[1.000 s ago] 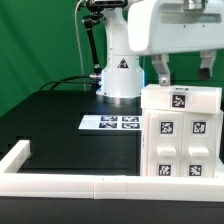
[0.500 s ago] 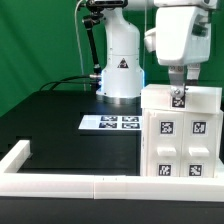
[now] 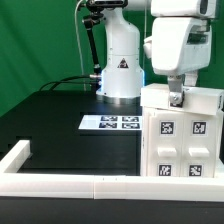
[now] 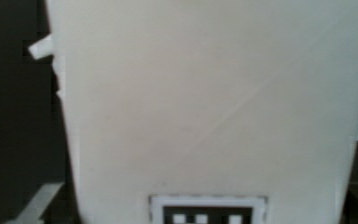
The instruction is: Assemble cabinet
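The cabinet (image 3: 185, 135) is a white blocky box with several black-and-white tags on its front, standing on the black table at the exterior view's right. My gripper (image 3: 176, 97) points down at the separate white box lying on top of it, with its fingers around that box. The fingers stand one behind the other in the exterior view and are partly closed, most likely gripping something. In the wrist view the upper box's white top face (image 4: 211, 110) fills almost the whole picture, with one tag (image 4: 208, 212) at its edge. No fingertip shows clearly there.
The marker board (image 3: 110, 123) lies flat on the table in front of the robot base (image 3: 120, 75). A long low white border rail (image 3: 60, 185) runs along the table's near edge and up the exterior view's left side.
The hand has turned about its axis and come down around the white box on top of the cabinet. The two fingers, seen apart a second ago, now line up. The cabinet has not moved.
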{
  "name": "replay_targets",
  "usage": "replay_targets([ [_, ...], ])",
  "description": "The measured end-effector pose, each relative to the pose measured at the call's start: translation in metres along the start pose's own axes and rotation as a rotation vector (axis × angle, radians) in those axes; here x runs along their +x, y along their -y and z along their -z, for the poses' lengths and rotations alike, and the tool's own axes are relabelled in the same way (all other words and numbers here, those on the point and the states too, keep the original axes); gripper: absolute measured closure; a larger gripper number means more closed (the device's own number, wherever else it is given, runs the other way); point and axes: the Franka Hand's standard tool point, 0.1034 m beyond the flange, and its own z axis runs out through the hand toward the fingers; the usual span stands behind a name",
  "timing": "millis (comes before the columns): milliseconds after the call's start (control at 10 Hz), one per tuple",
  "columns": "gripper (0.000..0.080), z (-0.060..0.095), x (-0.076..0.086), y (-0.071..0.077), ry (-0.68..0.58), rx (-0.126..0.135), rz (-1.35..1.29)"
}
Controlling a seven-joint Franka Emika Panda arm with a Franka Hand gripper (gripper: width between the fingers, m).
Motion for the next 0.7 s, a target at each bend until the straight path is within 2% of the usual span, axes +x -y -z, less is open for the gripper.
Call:
replay_targets([
  [200, 0.0242, 0.0, -0.0001, -0.0001, 0.0, 0.0, -0.005],
  [500, 0.0242, 0.0019, 0.0005, 0.0023, -0.027, -0.013, -0.396],
  [700, 0.0242, 0.0017, -0.0011, 0.0041, -0.029, -0.01, -0.647],
])
